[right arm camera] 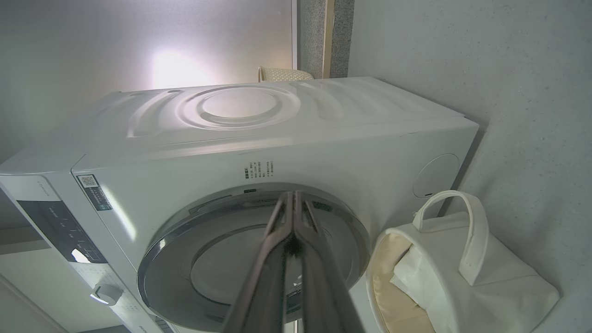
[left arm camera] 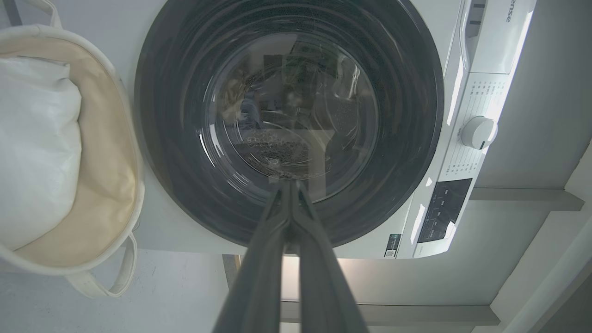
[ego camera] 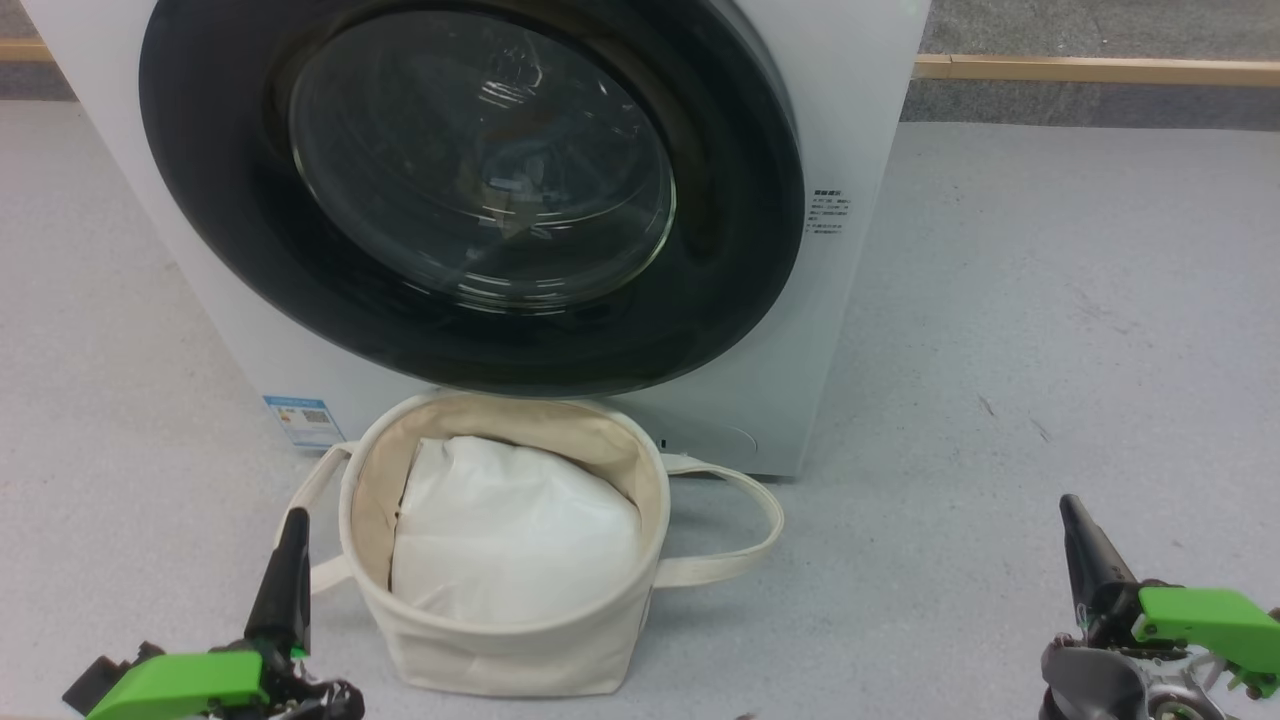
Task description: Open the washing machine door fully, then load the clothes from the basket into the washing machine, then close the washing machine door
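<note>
door: washing machine door (ego camera: 470,200) shut
basket: basket (ego camera: 500,650) shows white padding (ego camera: 510,540); you're likely done
grips: left gripper (ego camera: 293,525), right gripper (ego camera: 1072,515) closed, empty

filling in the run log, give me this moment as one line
washing machine door: shut | basket: in front, white padding showing | left claw: shut, empty | right claw: shut, empty
</note>
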### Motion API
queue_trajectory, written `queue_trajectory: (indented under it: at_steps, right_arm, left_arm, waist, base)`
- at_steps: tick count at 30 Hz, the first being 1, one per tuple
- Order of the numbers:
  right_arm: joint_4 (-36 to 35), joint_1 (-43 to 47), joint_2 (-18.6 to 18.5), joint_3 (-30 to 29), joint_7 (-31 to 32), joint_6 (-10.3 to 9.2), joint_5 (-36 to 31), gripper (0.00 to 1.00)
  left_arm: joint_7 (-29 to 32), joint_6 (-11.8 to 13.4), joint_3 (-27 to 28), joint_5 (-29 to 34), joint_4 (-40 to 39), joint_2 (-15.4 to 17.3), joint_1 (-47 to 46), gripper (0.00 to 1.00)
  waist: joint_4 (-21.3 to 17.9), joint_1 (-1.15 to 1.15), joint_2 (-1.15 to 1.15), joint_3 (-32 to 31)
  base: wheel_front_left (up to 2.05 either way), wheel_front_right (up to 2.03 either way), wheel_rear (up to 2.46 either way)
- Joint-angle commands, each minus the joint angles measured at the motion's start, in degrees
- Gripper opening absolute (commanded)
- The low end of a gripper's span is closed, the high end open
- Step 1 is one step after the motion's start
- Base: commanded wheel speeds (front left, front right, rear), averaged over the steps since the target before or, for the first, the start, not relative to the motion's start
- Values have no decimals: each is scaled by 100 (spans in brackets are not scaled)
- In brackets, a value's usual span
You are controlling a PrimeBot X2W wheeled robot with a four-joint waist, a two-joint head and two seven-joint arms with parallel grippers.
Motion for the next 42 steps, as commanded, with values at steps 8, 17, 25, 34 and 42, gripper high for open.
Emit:
queue_trajectory:
  at_steps: [8, 17, 25, 34, 42]
  right_arm:
    - [-215, -165, -17, 120, 51, 1, 22, 0]
    - [-215, -165, -17, 120, 51, 1, 22, 0]
    - [-215, -165, -17, 120, 51, 1, 22, 0]
    - [-215, -165, -17, 120, 51, 1, 22, 0]
    - [-215, -165, -17, 120, 51, 1, 22, 0]
  left_arm:
    - [48, -8, 203, -15, -225, 33, -164, 0]
    - [48, -8, 203, -15, -225, 33, -164, 0]
    - [48, -8, 203, -15, -225, 33, -164, 0]
    - [48, -8, 203, -15, -225, 33, -164, 0]
    - [48, -8, 203, -15, -225, 33, -164, 0]
  waist:
    - [0, 0, 0, 0]
    - [0, 0, 0, 0]
    - [0, 0, 0, 0]
    - [0, 0, 0, 0]
    - [0, 0, 0, 0]
  base:
    - [0, 0, 0]
    - [0, 0, 0]
    - [0, 0, 0]
    - [0, 0, 0]
    - [0, 0, 0]
